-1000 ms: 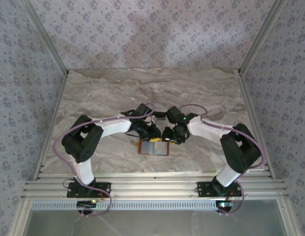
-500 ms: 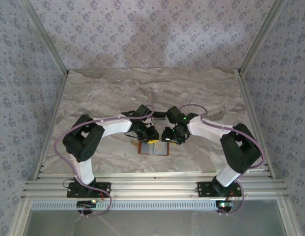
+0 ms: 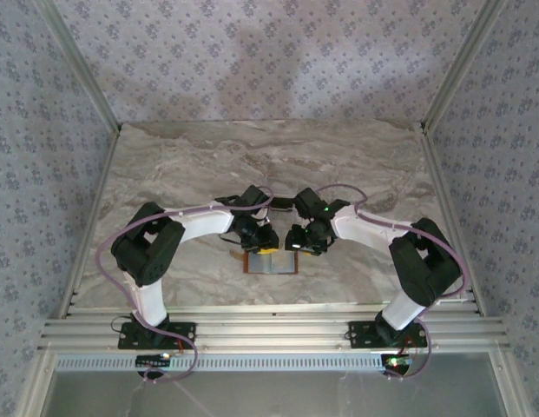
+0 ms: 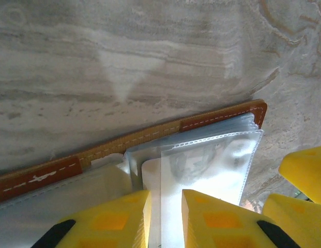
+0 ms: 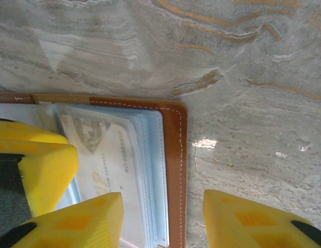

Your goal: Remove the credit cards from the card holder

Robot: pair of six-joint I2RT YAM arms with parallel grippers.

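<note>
No card is lying free yet, so the job is looking barely started. The left gripper [image 4: 165, 209] is holding its fingers nearly together, poised over a pale card [image 4: 151, 178] beside a clear sleeve [image 4: 212, 165]. The right gripper [image 5: 163, 214] is about half open, gripping nothing and straddling the right border of the card holder [image 3: 271, 263]. The holder is lying open at the near middle of the table [image 3: 208, 165], with the credit cards [image 5: 106, 165] sitting inside.
</note>
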